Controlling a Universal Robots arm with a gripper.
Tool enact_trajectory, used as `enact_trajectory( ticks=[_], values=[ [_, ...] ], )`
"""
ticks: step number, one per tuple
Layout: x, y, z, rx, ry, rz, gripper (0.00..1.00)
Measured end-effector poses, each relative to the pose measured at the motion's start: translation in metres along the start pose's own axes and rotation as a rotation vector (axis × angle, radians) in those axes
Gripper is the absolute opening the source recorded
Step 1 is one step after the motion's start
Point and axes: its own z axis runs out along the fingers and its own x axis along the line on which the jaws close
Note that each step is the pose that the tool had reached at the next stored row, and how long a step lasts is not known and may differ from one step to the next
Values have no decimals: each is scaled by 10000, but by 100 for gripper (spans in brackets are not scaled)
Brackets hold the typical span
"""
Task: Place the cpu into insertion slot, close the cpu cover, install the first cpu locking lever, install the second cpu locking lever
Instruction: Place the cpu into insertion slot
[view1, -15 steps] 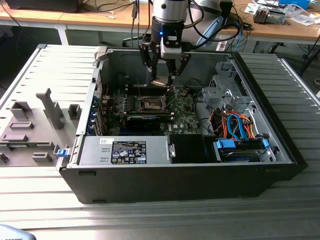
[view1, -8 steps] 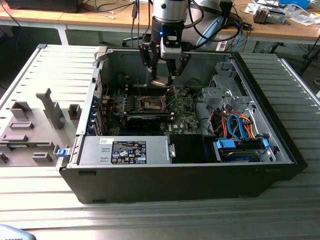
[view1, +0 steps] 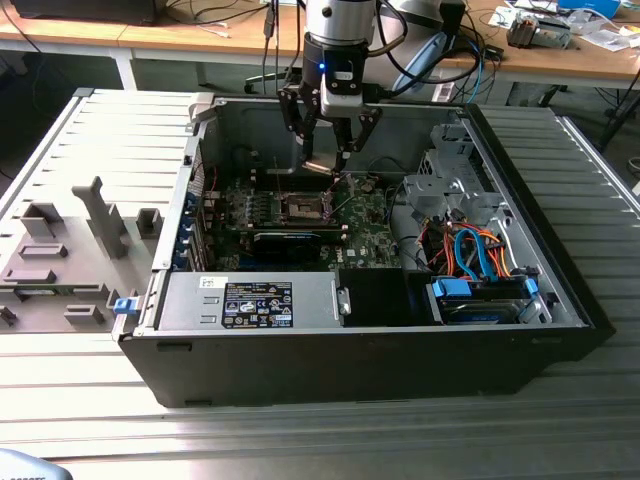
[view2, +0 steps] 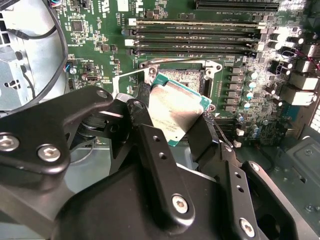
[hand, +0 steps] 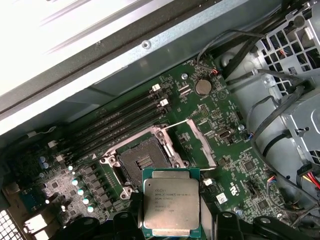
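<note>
The cpu (hand: 171, 207) sits clamped by its edges between my jaws, metal top up. It hangs above the green board (hand: 235, 150), near the insertion slot (hand: 141, 162) but not yet in it. The slot lies bare, its pin field open, and the cpu cover (hand: 203, 143) is swung back beside it, so nothing blocks the way down.

As I judge it, the pins are what matter here. I want the chip level, its corners squared to the silvery rim, then straight down with no sliding across the socket. A tilted corner could bend pins. The long black memory slots (hand: 125, 117) run just beside the socket, so I keep the jaws off them.

Further out, the open computer case (view1: 350, 360) lies on a ribbed metal bench (view1: 300, 440). A grey fixture tray (view1: 60, 260) sits at the exterior view's left. Wooden desks (view1: 200, 40) with cables stand behind.
</note>
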Motion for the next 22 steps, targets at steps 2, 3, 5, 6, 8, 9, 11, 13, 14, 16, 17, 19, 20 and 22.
enact_trajectory(
  ticks=[2,3,5,6,8,9,11,13,14,16,17,19,20,22],
  values=[
    [0,0,0,11,-5,18,55],
    [0,0,0,15,-6,24,55],
    [0,0,0,27,-11,40,55],
    [0,0,0,31,-13,46,55],
    [0,0,0,45,-19,67,55],
    [0,0,0,49,-21,73,55],
    [0,0,0,61,-25,91,55],
    [0,0,0,71,-29,107,55],
    [0,0,0,74,-31,113,55],
    [0,0,0,84,-35,129,55],
    [0,0,0,87,-35,135,55],
    [0,0,0,92,-37,146,55],
    [0,0,0,94,-38,153,55],
    [0,0,0,100,-40,164,55]
  ],
)
